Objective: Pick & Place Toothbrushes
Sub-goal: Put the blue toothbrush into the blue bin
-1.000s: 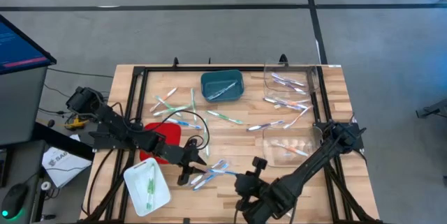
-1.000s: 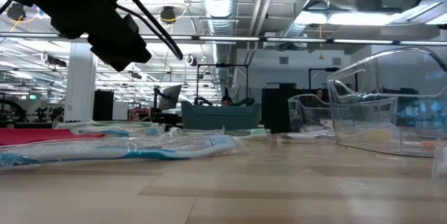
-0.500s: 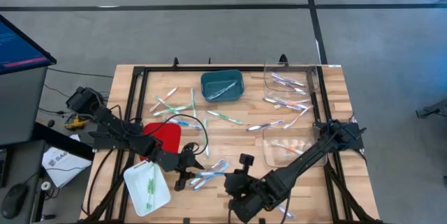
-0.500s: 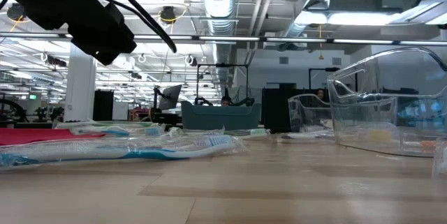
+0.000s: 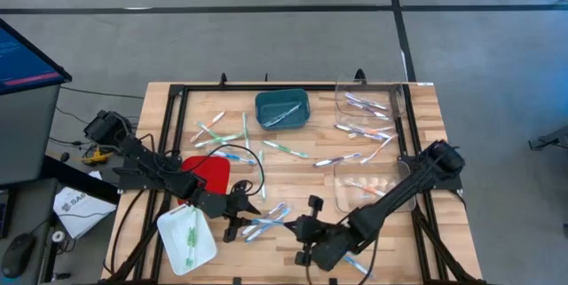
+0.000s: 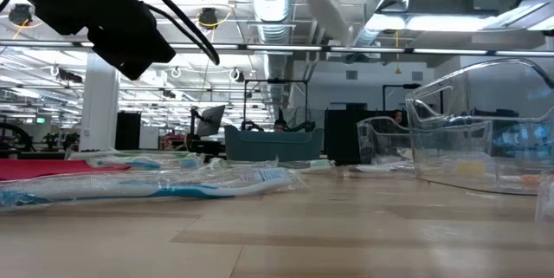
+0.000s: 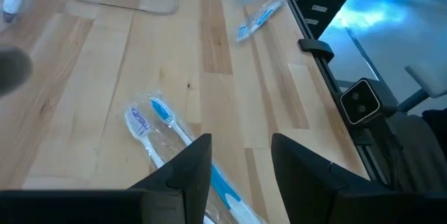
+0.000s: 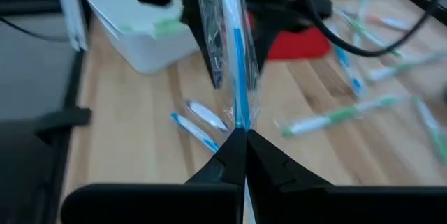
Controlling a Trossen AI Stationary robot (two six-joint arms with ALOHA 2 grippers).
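High view. We see the left end effector point(image 5: 232, 223) low over the front of the desk point(image 5: 302, 165), beside the red tray point(image 5: 210, 174) and the white tub point(image 5: 186, 236), right at a small cluster of wrapped toothbrushes point(image 5: 266, 221). The right end effector point(image 5: 306, 232) sits just beyond that cluster, near the front edge. More toothbrushes lie scattered across the middle of the desk; some sit in the teal bin point(image 5: 282, 109) and in the clear bins point(image 5: 366, 103) on the right side. Green brushes lie in the white tub. The desk is pale wooden planking inside a black frame, on a grey floor.

Low view. We see only a dark arm part point(image 6: 104, 18) hanging at upper left. A blue-and-white toothbrush in clear film point(image 6: 147, 187) lies flat on the wood, with a clear bin point(image 6: 485, 131) at the right. Behind is an open hall with ceiling ducts and strip lights.

Left wrist view. The left end effector point(image 7: 241, 161) has its fingers point(image 7: 192, 168) apart with nothing between them, hovering above two wrapped brushes, one purple-headed and one blue point(image 7: 150, 123), lying side by side on the wood. Another blue brush point(image 7: 258, 21) lies farther off near the black frame rail.

Right wrist view. The right end effector point(image 8: 241, 147) is pinched together on the end of a blue toothbrush in crinkled clear wrapping point(image 8: 234, 56), which stands up from the fingertips. Below it lie two loose brushes point(image 8: 199, 123); the white tub point(image 8: 143, 28) and the red tray point(image 8: 297, 42) are farther off.
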